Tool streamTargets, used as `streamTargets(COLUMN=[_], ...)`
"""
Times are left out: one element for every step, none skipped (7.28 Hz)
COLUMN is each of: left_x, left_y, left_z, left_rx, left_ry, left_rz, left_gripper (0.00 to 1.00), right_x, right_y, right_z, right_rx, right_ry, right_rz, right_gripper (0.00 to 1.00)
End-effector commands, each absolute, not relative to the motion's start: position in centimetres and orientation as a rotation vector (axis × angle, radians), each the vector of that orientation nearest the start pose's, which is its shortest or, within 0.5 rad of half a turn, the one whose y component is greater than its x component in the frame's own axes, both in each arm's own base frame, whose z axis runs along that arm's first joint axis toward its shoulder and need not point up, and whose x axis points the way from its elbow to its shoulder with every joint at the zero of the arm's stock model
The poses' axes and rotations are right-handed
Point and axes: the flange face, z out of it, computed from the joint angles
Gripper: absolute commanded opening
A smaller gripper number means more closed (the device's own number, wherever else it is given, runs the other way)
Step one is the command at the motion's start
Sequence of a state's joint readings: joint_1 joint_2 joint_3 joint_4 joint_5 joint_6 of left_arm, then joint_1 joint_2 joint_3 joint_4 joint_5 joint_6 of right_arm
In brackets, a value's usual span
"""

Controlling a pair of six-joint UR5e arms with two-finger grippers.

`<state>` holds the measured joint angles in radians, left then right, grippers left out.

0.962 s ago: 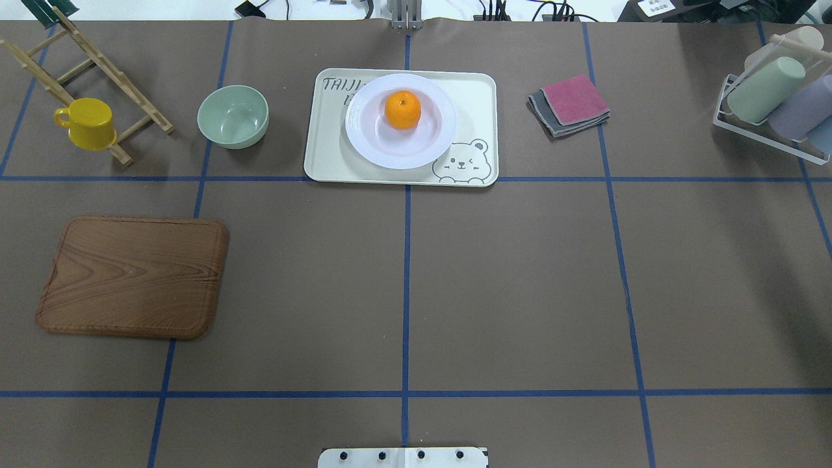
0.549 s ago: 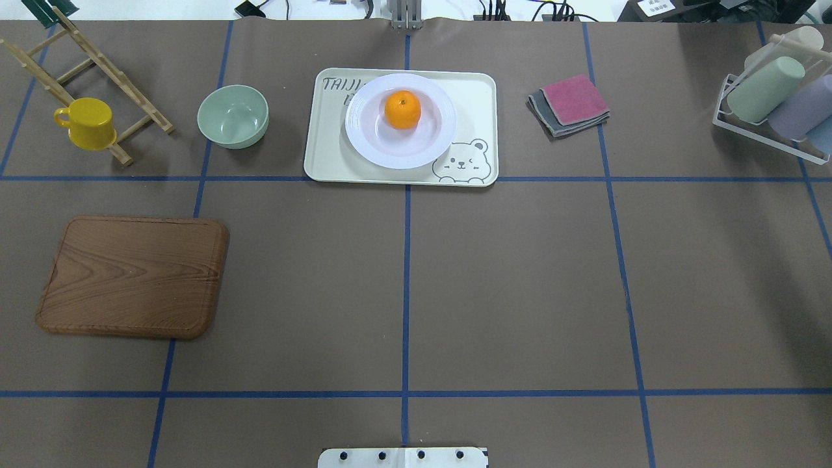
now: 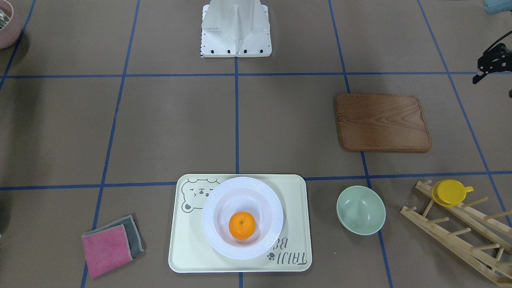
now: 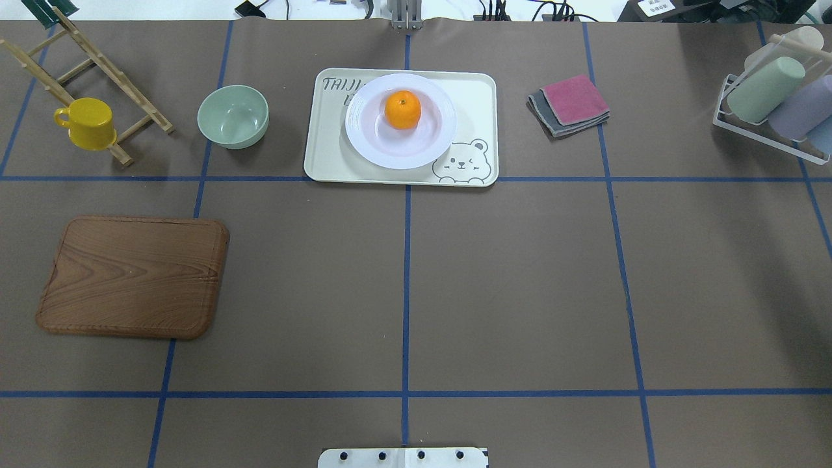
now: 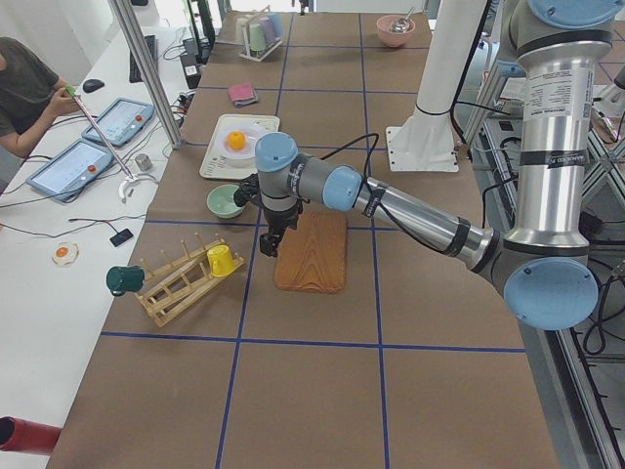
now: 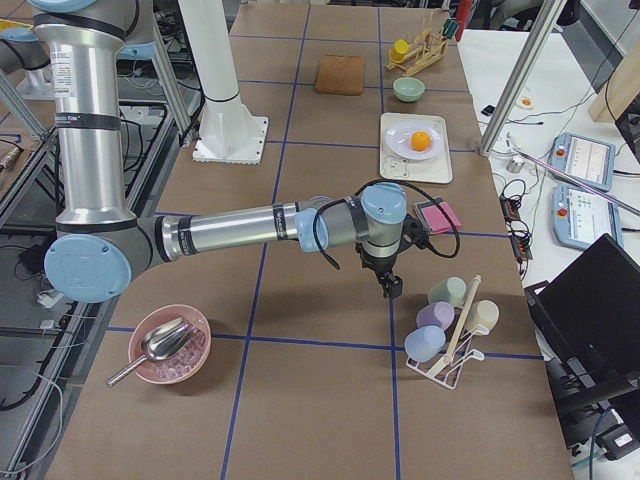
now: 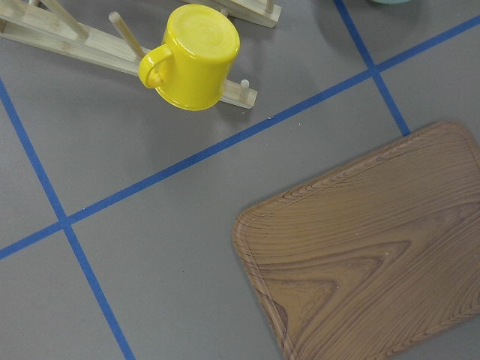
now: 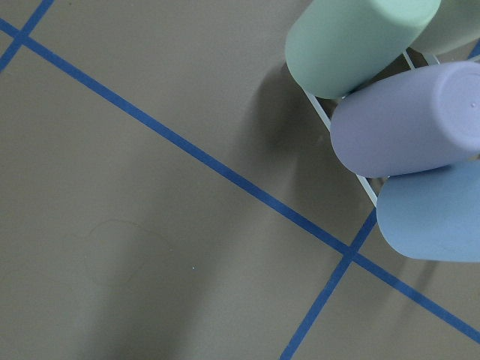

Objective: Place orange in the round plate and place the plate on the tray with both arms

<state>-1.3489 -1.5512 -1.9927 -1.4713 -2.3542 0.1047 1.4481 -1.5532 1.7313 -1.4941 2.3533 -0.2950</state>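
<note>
Resting in the sunken centre of the round plate (image 4: 361,140), itself on the tray (image 4: 323,156) at the overhead view's upper middle, the orange (image 4: 402,109) looks delivered, so the left arm (image 5: 391,200) and right arm (image 6: 250,228) hang aside, their jaws wide open.

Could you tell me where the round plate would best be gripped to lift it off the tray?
The round plate lies flat on the tray with the orange in its sunken centre, so its wide ridged rim is probably best: pinch it from above at the left and right edges, which stand clear.
</note>
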Motion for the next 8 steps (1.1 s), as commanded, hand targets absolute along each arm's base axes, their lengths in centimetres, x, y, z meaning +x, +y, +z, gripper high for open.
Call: streamTargets(left_x=[4.4, 4.5, 4.7, 5.0, 5.1, 5.1, 5.1, 5.0], left_y=[-47.4, -47.7, -48.6, -49.9, -50.2, -50.3, -50.3, -50.0], left_z=[47.8, 48.3, 47.2, 47.8, 47.5, 48.1, 48.0, 47.5], left_rx=[0.232, 0.249, 0.28, 0.264, 0.276, 0.27, 0.273, 0.282], left_ry=[0.795, 0.796, 0.796, 0.799, 0.797, 0.797, 0.795, 0.796], left_rz=[0.426, 0.437, 0.435, 0.43, 0.437, 0.438, 0.439, 0.438], left_gripper=[0.99, 0.99, 0.99, 0.99, 0.99, 0.99, 0.99, 0.99], right_x=[-0.3, -0.4, -0.4, -0.1, 0.0, 0.0, 0.0, -0.1], right_y=[-51.0, -50.8, -50.8, -49.7, -49.1, -49.0, -48.8, -48.8], right_z=[55.9, 56.3, 56.2, 56.5, 57.7, 56.8, 57.6, 57.4], right_rx=[0.309, 0.3, 0.306, 0.302, 0.28, 0.297, 0.279, 0.282], right_ry=[-0.809, -0.845, -0.84, -0.84, -0.841, -0.842, -0.841, -0.843], right_rz=[-0.494, -0.49, -0.496, -0.49, -0.481, -0.487, -0.481, -0.482], right_gripper=[1.0, 1.0, 1.0, 1.0, 1.0, 1.0, 1.0, 1.0])
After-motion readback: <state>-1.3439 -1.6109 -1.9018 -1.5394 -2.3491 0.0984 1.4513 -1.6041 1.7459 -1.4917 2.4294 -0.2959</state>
